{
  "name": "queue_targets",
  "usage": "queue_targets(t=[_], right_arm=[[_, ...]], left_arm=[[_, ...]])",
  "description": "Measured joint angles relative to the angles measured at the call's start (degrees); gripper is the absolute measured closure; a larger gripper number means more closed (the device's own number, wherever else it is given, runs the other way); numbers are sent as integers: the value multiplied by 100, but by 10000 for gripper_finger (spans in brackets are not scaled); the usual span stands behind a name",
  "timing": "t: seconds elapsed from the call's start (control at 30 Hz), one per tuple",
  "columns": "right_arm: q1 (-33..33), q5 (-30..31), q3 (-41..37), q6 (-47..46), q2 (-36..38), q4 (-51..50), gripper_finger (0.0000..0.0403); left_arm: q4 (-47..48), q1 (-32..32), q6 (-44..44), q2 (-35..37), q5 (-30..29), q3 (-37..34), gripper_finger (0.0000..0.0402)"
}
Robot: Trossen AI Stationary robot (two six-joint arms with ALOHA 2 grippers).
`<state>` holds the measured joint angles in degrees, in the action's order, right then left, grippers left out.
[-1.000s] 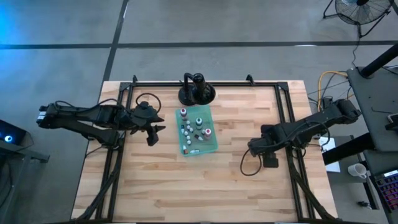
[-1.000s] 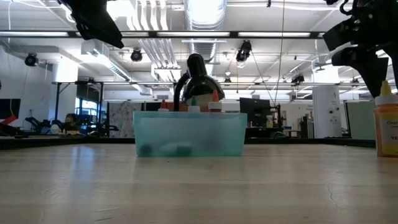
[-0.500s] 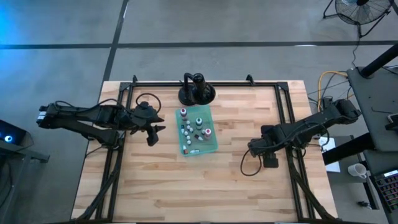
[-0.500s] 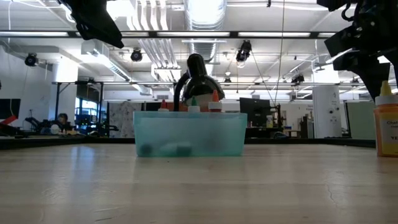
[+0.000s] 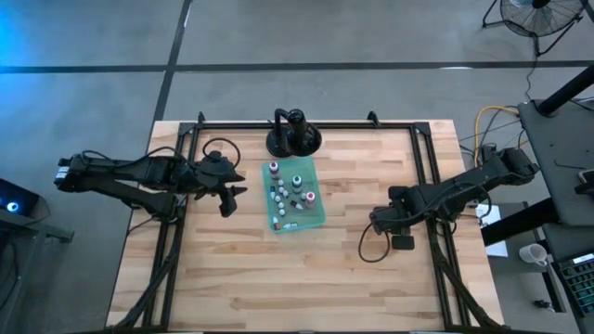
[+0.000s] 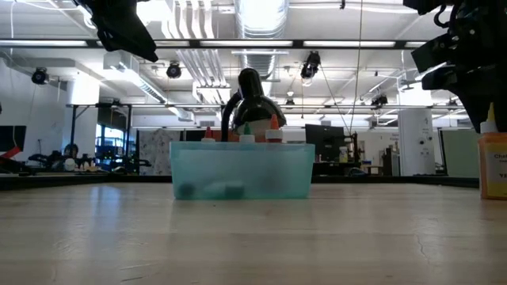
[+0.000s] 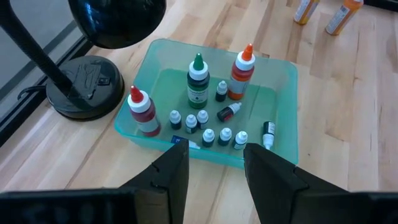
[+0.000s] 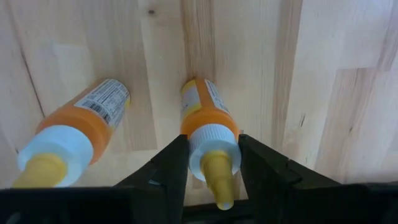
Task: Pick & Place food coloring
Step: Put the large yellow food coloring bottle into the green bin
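In the high view the right hand (image 5: 382,223) covered whatever lay beneath it near the counter's right edge, so the two orange bottles there could not be seen from above. In the low view one of them (image 6: 494,162) was cut off by the picture's border, with the right arm dark above it. Labels on the small bottles were too fine to read.

The right hand (image 8: 211,163) pointed straight down at the counter (image 8: 323,74). Its two fingers (image 8: 165,165) stood on either side of the white cap of an upright orange bottle (image 8: 208,121), close against it; firm contact could not be confirmed. A second orange bottle (image 8: 78,127) stood just beside the first, outside the fingers.

The left hand (image 7: 214,165) hovered part open and empty near the left side of the teal tray (image 7: 283,68), at mid-counter toward the far edge. The tray held the food coloring (image 7: 205,121): three taller bottles and a cluster of tiny ones. A black stand (image 7: 84,87) sat just beyond the tray.
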<state>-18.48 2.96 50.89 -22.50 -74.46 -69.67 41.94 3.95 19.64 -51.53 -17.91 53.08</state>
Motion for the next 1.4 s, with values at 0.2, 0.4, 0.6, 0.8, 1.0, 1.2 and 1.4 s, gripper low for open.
queue_targets(t=[0.2,0.4,0.6,0.8,1.0,1.2,1.4], right_arm=[[0,0,-26,-19,11,-2,290],[86,12,254,-296,-5,-28,291],[596,155,1034,-892,-45,-259,293],[1307,174,2211,-1180,-508,-974,294],[1742,174,3659,-1174,-1412,-1109,294],[1838,157,5144,-1020,-2500,-1600,293],[1840,143,6420,-954,-3129,-1709,293]], left_arm=[[-3,-20,4,0,0,0,275],[-60,-27,6,0,0,0,275],[-148,-50,-22,0,0,0,275],[-153,-50,-185,0,-2,0,275],[-169,-58,-204,0,0,0,275],[-165,-50,-106,0,13,0,275],[-135,-46,72,0,401,0,275]])
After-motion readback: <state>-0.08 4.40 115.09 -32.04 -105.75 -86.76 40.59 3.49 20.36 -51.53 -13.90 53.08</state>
